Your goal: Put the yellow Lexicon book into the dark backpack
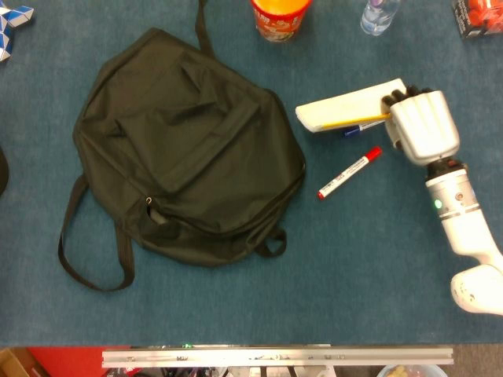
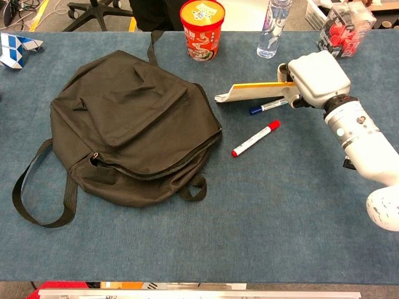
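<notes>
The right hand (image 1: 423, 126) sits at the right side of the head view, upper half, and grips the right end of the yellow Lexicon book (image 1: 347, 110). Its dark fingers (image 1: 405, 95) wrap over the book's far edge. In the chest view the same hand (image 2: 317, 80) holds the book (image 2: 259, 91) raised off the table and tilted, so that mainly its pale page edge and thin yellow cover line show. The book's left end points toward the dark backpack (image 1: 185, 145) and lies just beside the bag's right edge, not touching it.

The backpack lies flat on the blue table (image 1: 314, 283) and fills the left and centre of both views. Its zip opening (image 2: 149, 173) runs along the lower edge of the bag. One strap loop (image 1: 90, 255) extends to the lower left.

A blue marker (image 2: 268, 106) lies on the table directly under the raised book. A red marker (image 1: 349, 173) lies below it, apart from both the book and the backpack.

Along the top edge of the chest view stand an orange cup (image 2: 202, 28), a clear bottle (image 2: 273, 28) and a box with red contents (image 2: 344, 28). A blue and white folded toy (image 2: 17, 45) lies at the upper left corner.

The left hand appears in neither view.
</notes>
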